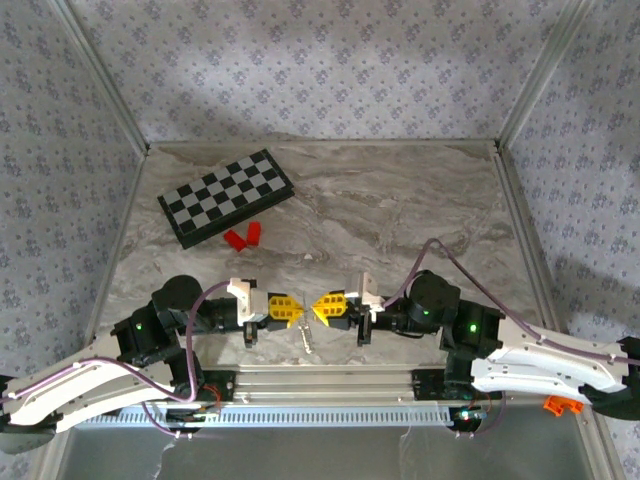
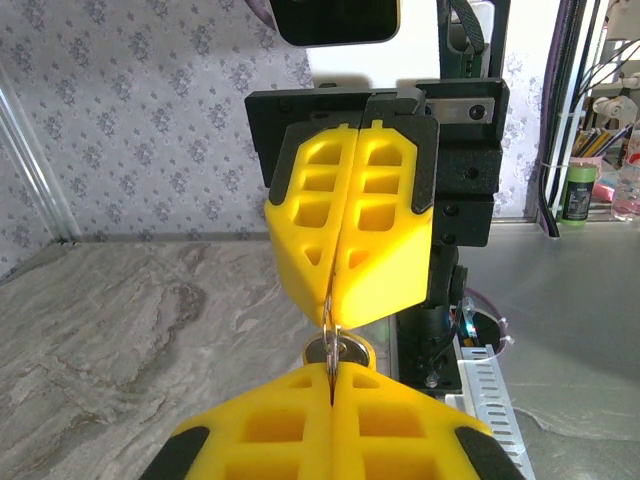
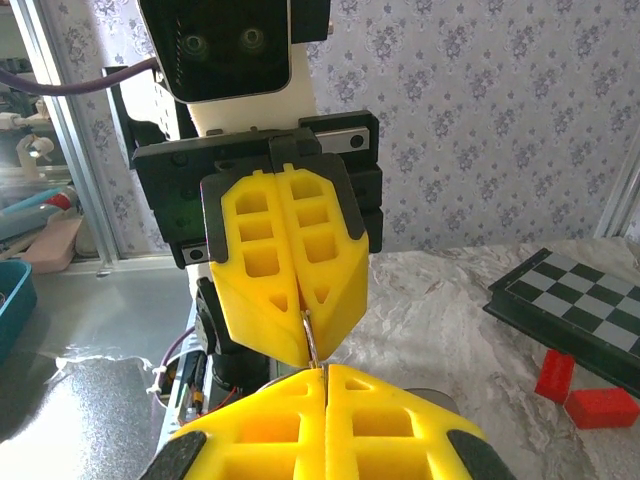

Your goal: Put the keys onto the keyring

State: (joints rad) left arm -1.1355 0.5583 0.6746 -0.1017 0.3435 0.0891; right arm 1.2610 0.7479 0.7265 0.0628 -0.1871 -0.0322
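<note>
Both grippers meet tip to tip above the near table edge, left gripper (image 1: pixel 296 310) and right gripper (image 1: pixel 319 308). The keyring (image 2: pixel 331 326), a thin silvery loop seen edge-on, spans the small gap between them. In the left wrist view my left gripper (image 2: pixel 331 373) is shut on its near end, and the right gripper's yellow fingers (image 2: pixel 350 220) pinch the far end. In the right wrist view my right gripper (image 3: pixel 325 370) is shut on the keyring (image 3: pixel 312 340). The keys (image 2: pixel 343 351) hang just below the loop, one round silvery head with a yellow rim; from above the keys (image 1: pixel 307 340) dangle under the fingertips.
A folded chessboard (image 1: pixel 226 197) lies at the back left, with two red blocks (image 1: pixel 244 236) just in front of it. The same chessboard (image 3: pixel 585 305) and red blocks (image 3: pixel 580 392) sit at the right of the right wrist view. A slotted cable duct (image 1: pixel 320 413) runs along the near edge.
</note>
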